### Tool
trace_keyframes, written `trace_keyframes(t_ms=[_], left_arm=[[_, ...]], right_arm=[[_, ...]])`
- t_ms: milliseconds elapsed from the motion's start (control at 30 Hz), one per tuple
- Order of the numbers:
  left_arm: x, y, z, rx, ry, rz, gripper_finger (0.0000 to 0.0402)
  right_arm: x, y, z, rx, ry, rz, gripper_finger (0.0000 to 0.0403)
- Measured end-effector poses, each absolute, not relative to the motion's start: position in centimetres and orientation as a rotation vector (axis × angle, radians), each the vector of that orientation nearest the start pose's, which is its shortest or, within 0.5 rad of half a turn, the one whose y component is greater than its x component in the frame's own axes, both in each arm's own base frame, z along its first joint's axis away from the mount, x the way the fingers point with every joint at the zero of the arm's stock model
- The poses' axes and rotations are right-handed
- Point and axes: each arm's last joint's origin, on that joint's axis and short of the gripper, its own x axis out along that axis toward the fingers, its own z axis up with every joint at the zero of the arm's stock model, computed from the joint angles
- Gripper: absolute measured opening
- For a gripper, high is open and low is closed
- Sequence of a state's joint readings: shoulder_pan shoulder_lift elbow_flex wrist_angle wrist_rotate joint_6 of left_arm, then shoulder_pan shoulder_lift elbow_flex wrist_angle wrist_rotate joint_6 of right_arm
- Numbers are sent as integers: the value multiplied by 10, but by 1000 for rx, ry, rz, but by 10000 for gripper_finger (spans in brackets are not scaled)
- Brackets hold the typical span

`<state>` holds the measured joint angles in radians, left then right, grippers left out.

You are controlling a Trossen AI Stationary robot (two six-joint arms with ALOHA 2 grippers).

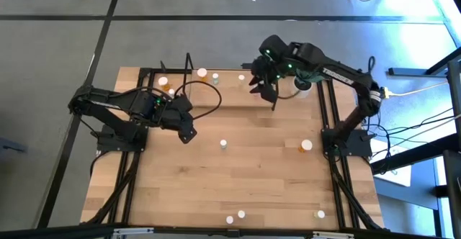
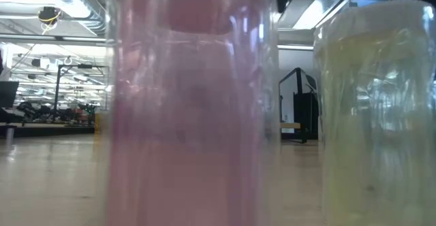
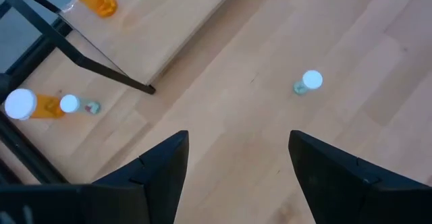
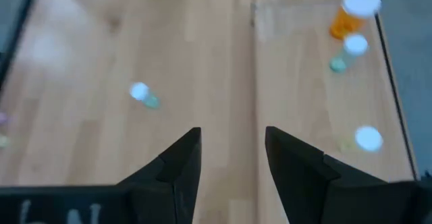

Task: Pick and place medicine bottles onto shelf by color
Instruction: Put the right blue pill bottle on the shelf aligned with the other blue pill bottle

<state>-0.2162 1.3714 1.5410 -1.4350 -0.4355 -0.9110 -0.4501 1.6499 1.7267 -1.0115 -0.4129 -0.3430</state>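
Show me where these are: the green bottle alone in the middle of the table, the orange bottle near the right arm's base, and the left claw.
green bottle point(image 1: 224, 144), high view, on its white cap.
orange bottle point(image 1: 306, 146), high view, on its cap.
left claw point(image 3: 236, 158), left wrist view, midway between its two open fingertips.

From my station I read both arms as raised and empty. The left arm enters from nine o'clock, elbow folded back, forearm running toward three o'clock; the left gripper point(image 1: 186, 133) sits left of centre, pointing toward four o'clock. Its own wrist view shows the fingers point(image 3: 160, 166) spread apart, nothing between them. The right arm rises from its base at three o'clock and reaches toward eleven o'clock (a long arc over the far edge). The right gripper point(image 1: 272, 98) hangs at roughly one o'clock, fingers point(image 4: 181, 158) parted, holding nothing.
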Motion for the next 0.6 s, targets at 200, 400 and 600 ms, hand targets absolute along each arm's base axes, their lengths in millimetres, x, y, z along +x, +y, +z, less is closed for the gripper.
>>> trace_keyframes(t_ms=[200, 400, 600], left_arm=[[228, -38, 374, -331, 991, 629, 248], [248, -44, 360, -176, 959, 415, 248], [264, -51, 320, -159, 950, 242, 248]], right_arm=[[303, -96, 395, 1, 743, 186, 167], [294, -66, 411, -49, 695, 258, 167], [287, -41, 419, -98, 678, 332, 167]])
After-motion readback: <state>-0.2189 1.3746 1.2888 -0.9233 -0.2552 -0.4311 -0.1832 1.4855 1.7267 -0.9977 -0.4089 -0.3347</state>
